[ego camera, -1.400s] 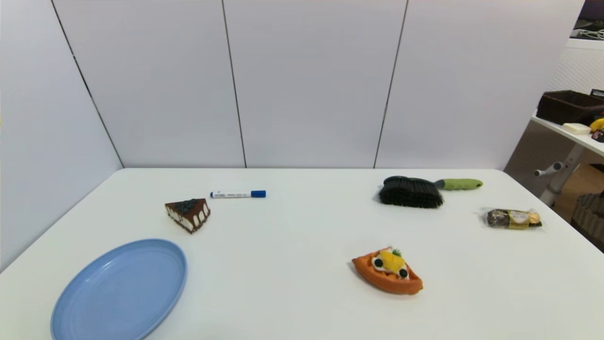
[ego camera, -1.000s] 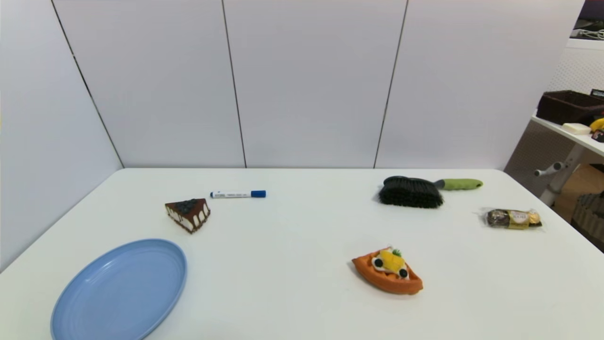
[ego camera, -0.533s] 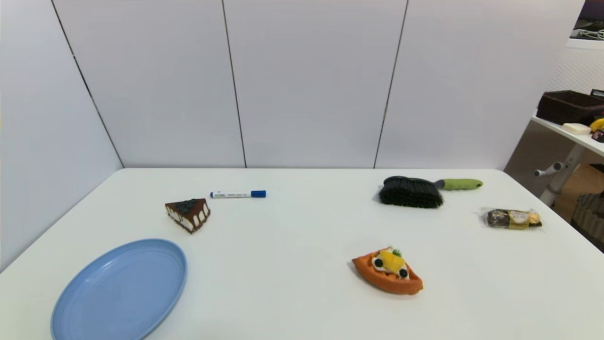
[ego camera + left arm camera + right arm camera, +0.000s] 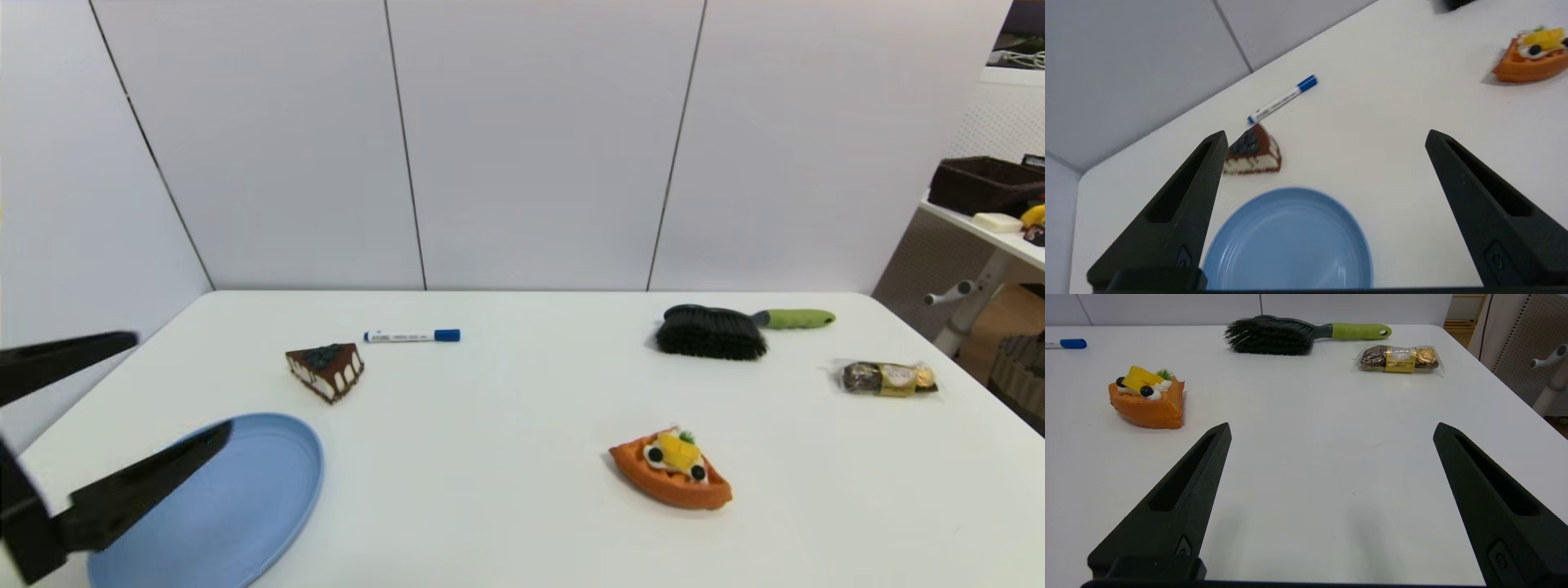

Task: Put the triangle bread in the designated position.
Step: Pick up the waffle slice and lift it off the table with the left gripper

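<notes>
Left gripper fingers spread, empty, above plate; triangle bread orange wedge, cream-topped.

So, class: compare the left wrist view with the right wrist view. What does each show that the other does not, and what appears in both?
Only the left wrist view shows the blue plate, the chocolate cake slice and the open left gripper above the plate's end of the table. Only the right wrist view shows the whole black brush, the wrapped chocolates and the open right gripper. Both show the triangle bread, the blue-capped marker and the white table.
</notes>
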{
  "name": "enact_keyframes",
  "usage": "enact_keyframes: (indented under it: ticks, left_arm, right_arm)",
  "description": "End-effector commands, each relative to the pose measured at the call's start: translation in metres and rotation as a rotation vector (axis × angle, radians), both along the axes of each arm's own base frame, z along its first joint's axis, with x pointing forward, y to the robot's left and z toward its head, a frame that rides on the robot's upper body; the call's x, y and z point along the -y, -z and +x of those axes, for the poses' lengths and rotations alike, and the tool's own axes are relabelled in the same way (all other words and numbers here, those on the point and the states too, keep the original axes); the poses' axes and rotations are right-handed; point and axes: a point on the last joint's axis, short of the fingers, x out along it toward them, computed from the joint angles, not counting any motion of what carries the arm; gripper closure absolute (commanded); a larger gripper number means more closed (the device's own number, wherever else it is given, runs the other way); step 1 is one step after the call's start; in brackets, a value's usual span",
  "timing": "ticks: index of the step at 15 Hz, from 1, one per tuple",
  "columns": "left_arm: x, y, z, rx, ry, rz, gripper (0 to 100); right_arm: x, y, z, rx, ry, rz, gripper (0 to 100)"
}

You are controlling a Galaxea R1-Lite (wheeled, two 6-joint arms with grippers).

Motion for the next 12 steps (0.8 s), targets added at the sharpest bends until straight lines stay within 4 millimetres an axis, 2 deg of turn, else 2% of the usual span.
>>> enact_keyframes:
  ticks: [1,3,6,8,12]
  left_arm:
    - [0.147,0.002,0.107,-0.142,0.363,0.180,0]
    - [0.187,0.022,0.121,-0.192,0.427,0.219,0]
    - [0.230,0.055,0.137,-0.260,0.484,0.272,0]
    - [0.244,0.074,0.138,-0.318,0.569,0.270,0]
    - [0.253,0.095,0.140,-0.417,0.760,0.226,0]
  right_arm:
    - [0.000,0.000,0.000,0.000,0.000,0.000,0]
    - [0.000,0.000,0.000,0.000,0.001,0.000,0]
    - [0.000,0.000,0.000,0.000,0.000,0.000,0]
    - [0.000,0.000,0.000,0.000,0.000,0.000,0]
    - [0.000,0.000,0.000,0.000,0.000,0.000,0]
